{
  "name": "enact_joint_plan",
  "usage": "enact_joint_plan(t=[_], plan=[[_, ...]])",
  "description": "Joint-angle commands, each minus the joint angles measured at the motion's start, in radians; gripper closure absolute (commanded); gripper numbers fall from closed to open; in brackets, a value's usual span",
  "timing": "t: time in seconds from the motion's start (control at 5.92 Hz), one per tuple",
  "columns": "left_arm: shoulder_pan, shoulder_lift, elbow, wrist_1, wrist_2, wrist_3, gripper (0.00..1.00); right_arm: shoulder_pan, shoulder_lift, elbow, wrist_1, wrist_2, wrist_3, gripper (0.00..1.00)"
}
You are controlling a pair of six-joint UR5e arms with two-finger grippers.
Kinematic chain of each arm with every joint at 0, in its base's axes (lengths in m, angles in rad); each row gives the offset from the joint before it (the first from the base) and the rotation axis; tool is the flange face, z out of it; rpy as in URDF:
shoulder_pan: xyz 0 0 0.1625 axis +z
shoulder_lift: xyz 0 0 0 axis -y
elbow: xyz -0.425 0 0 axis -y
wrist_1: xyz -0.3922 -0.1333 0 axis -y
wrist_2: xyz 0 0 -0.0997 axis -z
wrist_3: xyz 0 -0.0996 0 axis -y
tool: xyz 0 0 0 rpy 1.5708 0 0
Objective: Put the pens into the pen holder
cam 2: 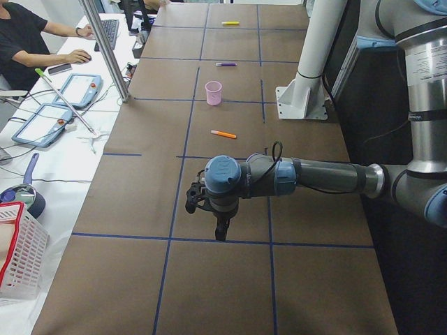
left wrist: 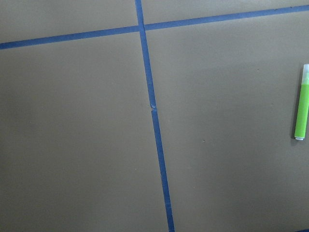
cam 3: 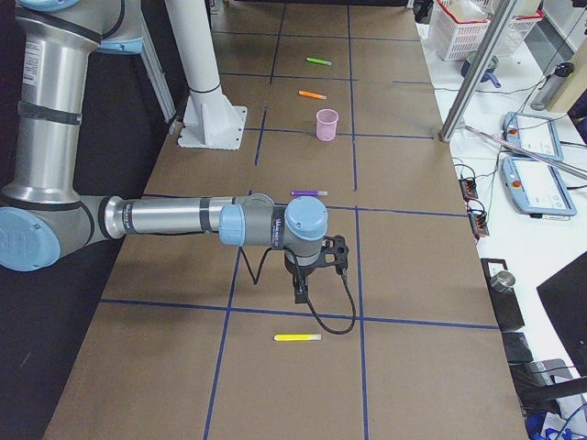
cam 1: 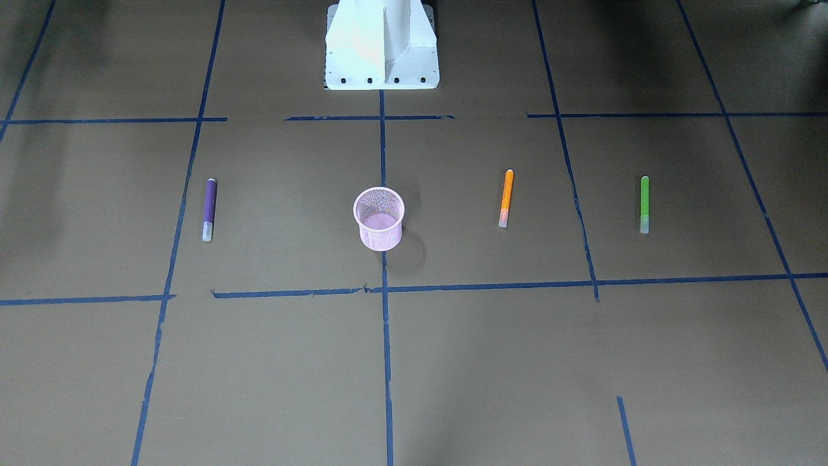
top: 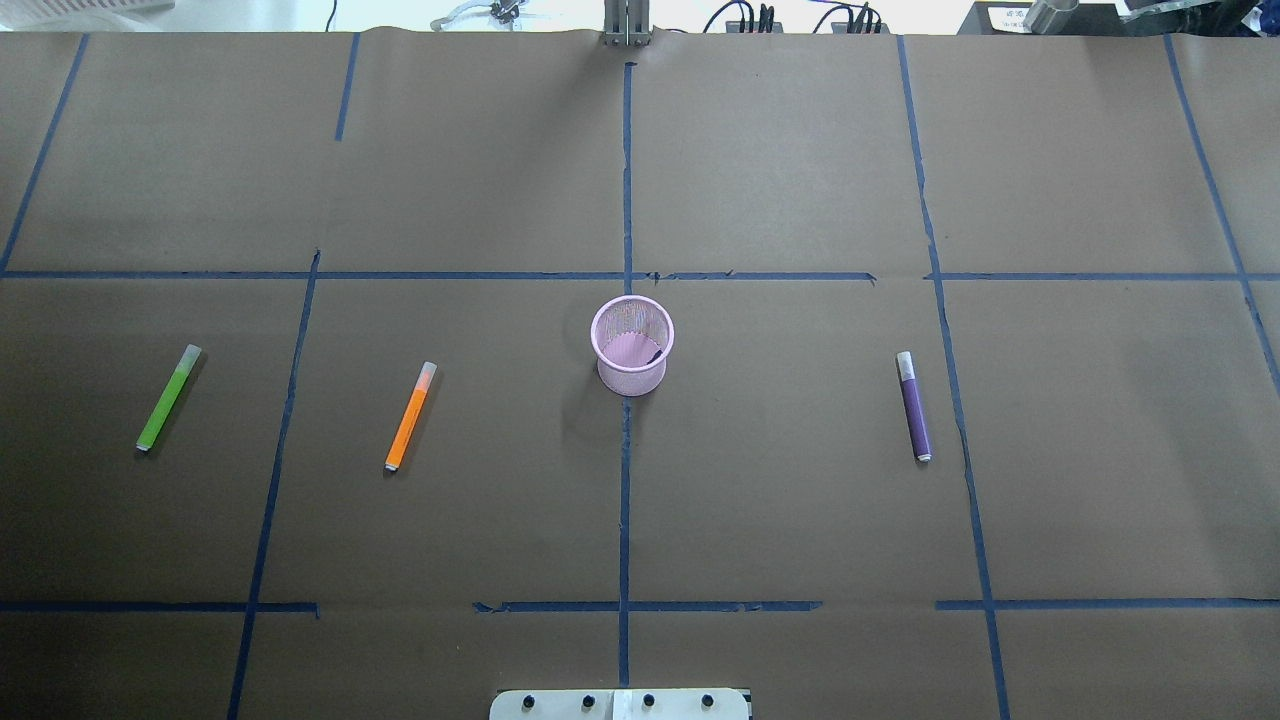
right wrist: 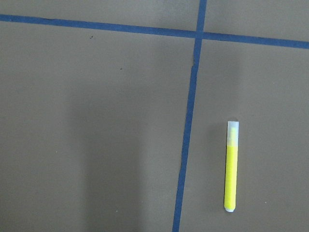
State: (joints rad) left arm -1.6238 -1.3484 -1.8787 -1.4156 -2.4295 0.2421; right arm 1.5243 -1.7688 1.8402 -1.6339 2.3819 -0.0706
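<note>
The pink mesh pen holder (cam 1: 380,239) (top: 632,378) stands upright at the table's middle. The purple pen (top: 913,405) (cam 1: 209,209) lies on the robot's right of it. The orange pen (top: 411,416) (cam 1: 506,197) and the green pen (top: 168,397) (cam 1: 644,203) lie on its left. The green pen also shows at the right edge of the left wrist view (left wrist: 302,101). My left gripper (cam 2: 221,230) and right gripper (cam 3: 300,295) hang well above the table's two ends. They show only in the side views, so I cannot tell whether they are open or shut.
A yellow pen (cam 3: 298,337) (right wrist: 231,166) lies at the table's right end near my right gripper. The white robot base (cam 1: 381,45) stands behind the holder. A white and red basket (cam 2: 17,258), tablets and an operator (cam 2: 28,35) are beside the table.
</note>
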Motion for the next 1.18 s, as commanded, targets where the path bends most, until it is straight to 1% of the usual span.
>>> enact_joint_plan(t=[0.0,0.34,0.51,0.84,1.01], plan=[[0.005,-0.003,-0.005,0.000,-0.003,0.000,0.00,0.001,-0.014,-0.004,0.038,0.005,0.003,0.00],[0.086,-0.011,0.004,-0.032,-0.162,-0.001,0.00,-0.009,-0.012,-0.004,0.039,0.010,0.003,0.00],[0.149,-0.058,0.028,-0.058,-0.161,-0.001,0.00,-0.015,-0.003,-0.002,0.039,0.014,0.005,0.00],[0.305,-0.234,0.134,-0.052,-0.160,-0.015,0.00,-0.032,-0.003,-0.004,0.039,0.016,0.008,0.00],[0.405,-0.289,0.159,-0.057,-0.157,-0.140,0.00,-0.044,0.002,-0.004,0.039,0.014,0.009,0.00]])
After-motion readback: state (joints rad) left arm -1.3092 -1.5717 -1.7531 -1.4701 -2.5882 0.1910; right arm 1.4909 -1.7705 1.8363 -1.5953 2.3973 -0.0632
